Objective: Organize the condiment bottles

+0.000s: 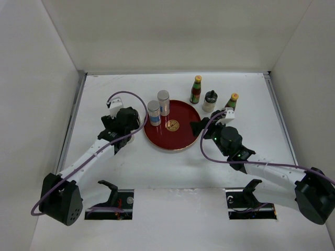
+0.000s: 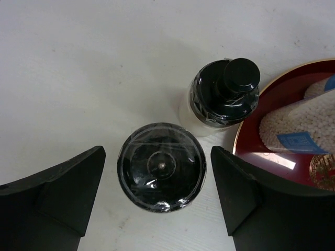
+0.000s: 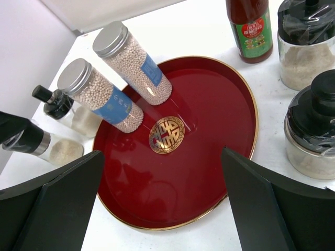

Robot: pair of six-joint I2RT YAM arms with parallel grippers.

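My left gripper [image 2: 157, 157] is open, one finger on each side of a black-topped pale shaker [image 2: 161, 166] with gaps on both sides. A second black-topped shaker [image 2: 222, 97] stands just beyond it, beside the red plate [image 2: 245, 133]. Two silver-capped shakers [image 1: 154, 112] [image 1: 164, 102] stand on the plate's left part [image 1: 157, 142]. My right gripper [image 3: 162, 154] is open and empty over the plate's near right rim [image 3: 253, 104]. Two sauce bottles [image 1: 196, 90] [image 1: 231, 102] and a black-topped shaker [image 1: 210, 101] stand right of the plate. Another black-topped shaker [image 3: 314, 125] is near my right finger.
The plate's centre with the gold emblem [image 1: 172, 125] is bare. White walls enclose the table at the back and on both sides. My left gripper [image 1: 127, 133] sits at the plate's left edge and my right gripper [image 1: 200, 128] at its right edge.
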